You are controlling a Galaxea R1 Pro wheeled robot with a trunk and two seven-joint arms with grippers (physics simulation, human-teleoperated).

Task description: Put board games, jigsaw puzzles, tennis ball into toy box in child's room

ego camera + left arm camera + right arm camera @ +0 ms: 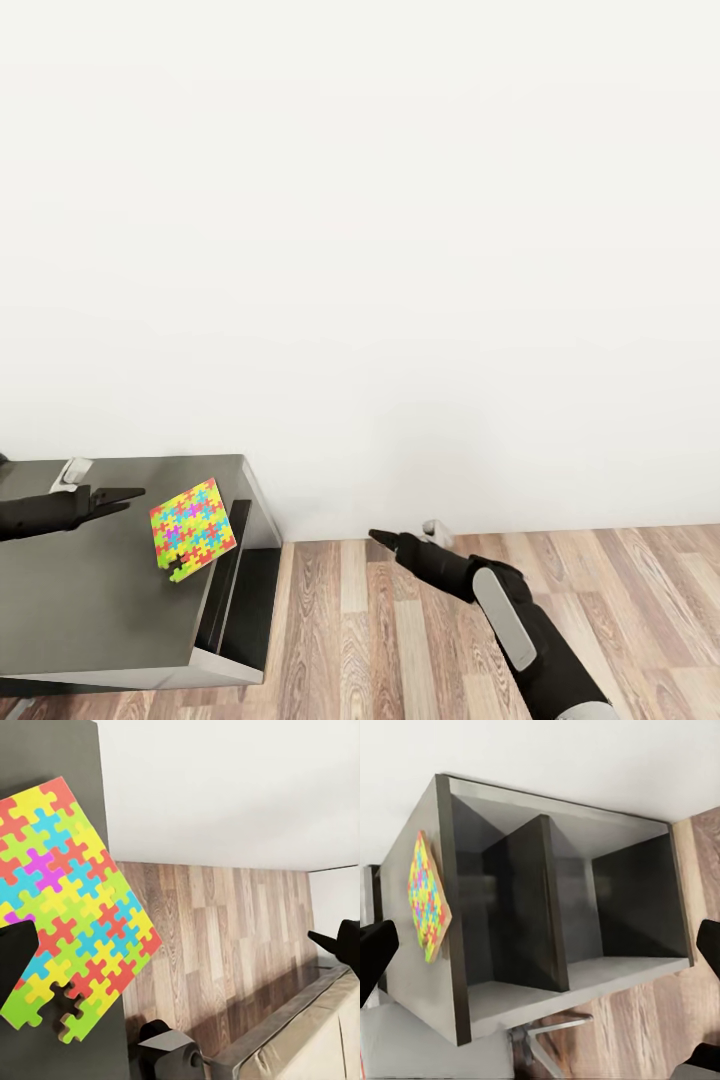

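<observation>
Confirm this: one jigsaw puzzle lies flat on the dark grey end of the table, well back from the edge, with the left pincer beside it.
Not quite. The jigsaw puzzle lies flat on the table beside the left pincer, but it is not back from the edge: one corner juts out past it. The left wrist view shows that corner over the wooden floor.

Worktop (pixel 90 590) at lower left of the head frame, against the wall (pixel 400 250). Jigsaw puzzle (pixel 192 529) on its right end, one corner overhanging the edge. Left hand (pixel 133 497) just left of puzzle. Right hand (pixel 385 541) lower centre, over the floor (pixel 400 640).
</observation>
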